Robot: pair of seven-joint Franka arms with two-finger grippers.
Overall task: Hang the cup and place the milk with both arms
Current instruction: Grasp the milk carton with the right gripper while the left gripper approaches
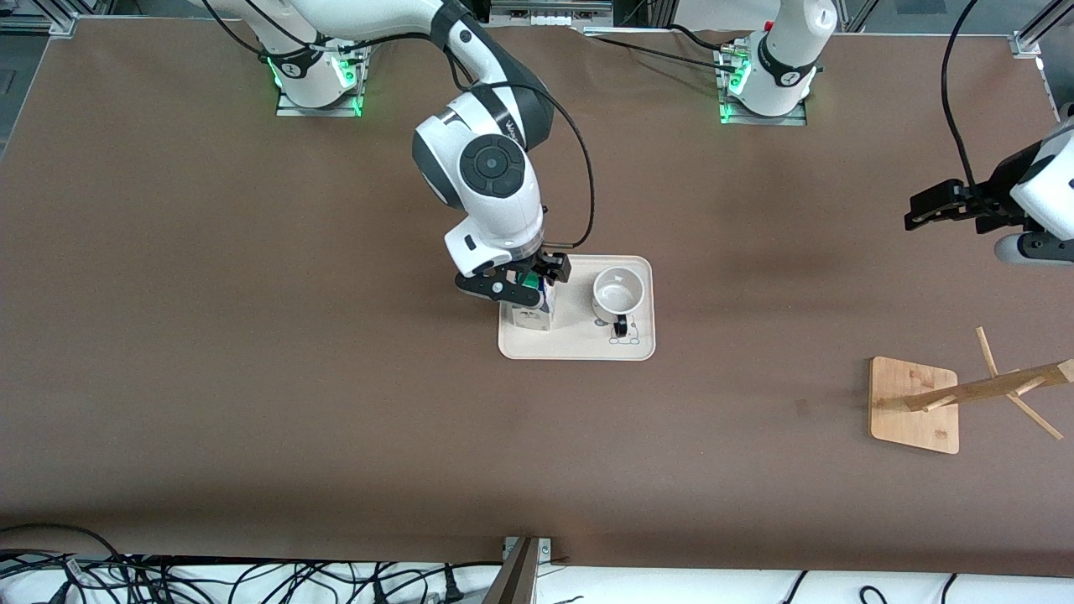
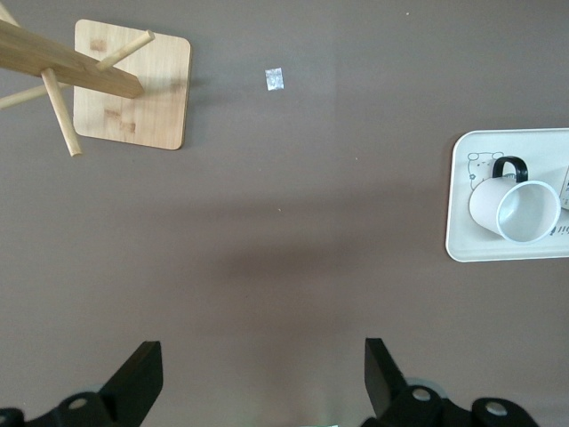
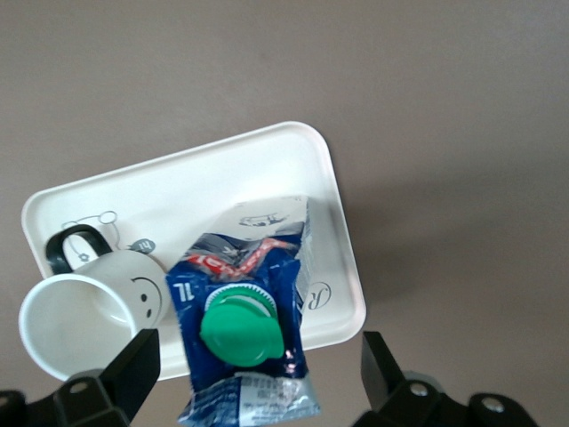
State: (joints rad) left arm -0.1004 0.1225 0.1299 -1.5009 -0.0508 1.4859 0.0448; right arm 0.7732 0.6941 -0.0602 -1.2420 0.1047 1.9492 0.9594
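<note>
The milk [image 1: 530, 315] stands upright on the cream tray [image 1: 579, 348], at the tray's end toward the right arm. Its green cap and blue top show in the right wrist view [image 3: 240, 302]. My right gripper [image 1: 516, 281] is open, with one finger on each side of the carton's top and a gap on both sides [image 3: 258, 360]. The cup [image 1: 618, 292] stands on the same tray beside the milk, its black handle toward the front camera; it also shows in both wrist views [image 3: 89, 311] [image 2: 516, 206]. My left gripper [image 1: 923, 208] is open and empty [image 2: 264, 382], held high over bare table at the left arm's end.
A wooden rack [image 1: 914, 404] with slanted pegs stands on a square bamboo base near the left arm's end, nearer to the front camera than the tray; it also shows in the left wrist view [image 2: 133, 84]. A small scrap of tape [image 2: 275, 79] lies on the brown table beside it.
</note>
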